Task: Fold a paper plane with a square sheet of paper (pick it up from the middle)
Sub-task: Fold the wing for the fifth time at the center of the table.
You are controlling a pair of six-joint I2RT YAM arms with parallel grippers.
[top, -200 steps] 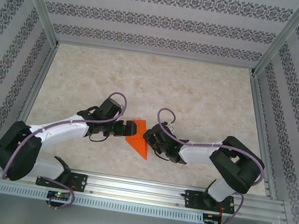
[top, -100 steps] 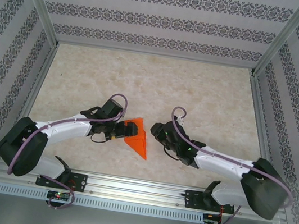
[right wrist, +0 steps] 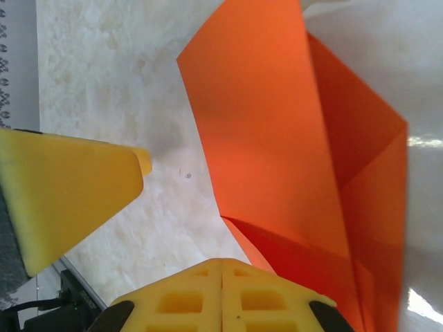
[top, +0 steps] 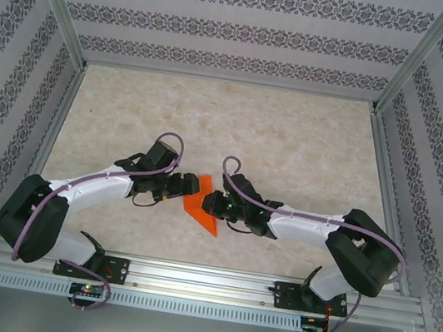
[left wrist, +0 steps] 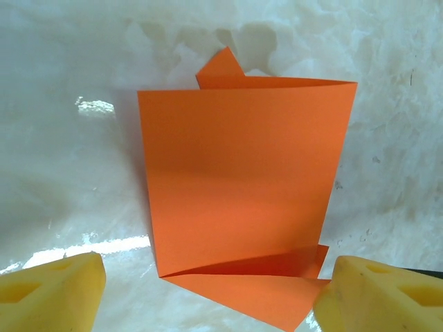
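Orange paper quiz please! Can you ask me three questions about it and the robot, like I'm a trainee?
1. True or false: the orange paper is a flat, unfolded square.
2. The left pincer is: A wide open, B shut tight, C holding a cup.
3. What colour are its pads?
Key: 1 false, it is folded; 2 A; 3 yellow.

No legible text, label, brand, number or sign on any surface in these views
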